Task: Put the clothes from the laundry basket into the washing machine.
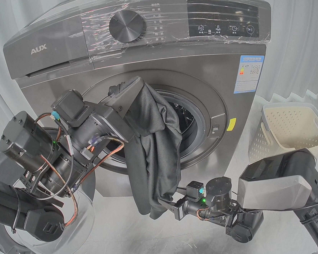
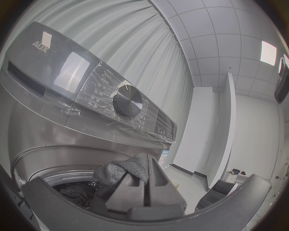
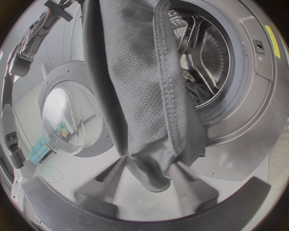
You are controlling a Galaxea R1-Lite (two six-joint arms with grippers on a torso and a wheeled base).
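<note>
My left gripper (image 1: 132, 88) is clamped on the top of a dark grey garment (image 1: 153, 141), which hangs before the washing machine (image 1: 213, 68) drum mouth. My right gripper (image 3: 149, 183) is spread wide, fingers either side of the lower hem. The laundry basket (image 1: 294, 127) stands right of the machine.

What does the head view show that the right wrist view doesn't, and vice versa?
Head view, not right wrist: the control dial, display panel and blue label on the washing machine.
Right wrist, more clearly than head: dark clothes lying inside the drum, and the right gripper plainly open, a finger either side of the dark garment at its lowest end.
Both: that garment hanging before the drum opening, the open door, the yellow sticker.
</note>
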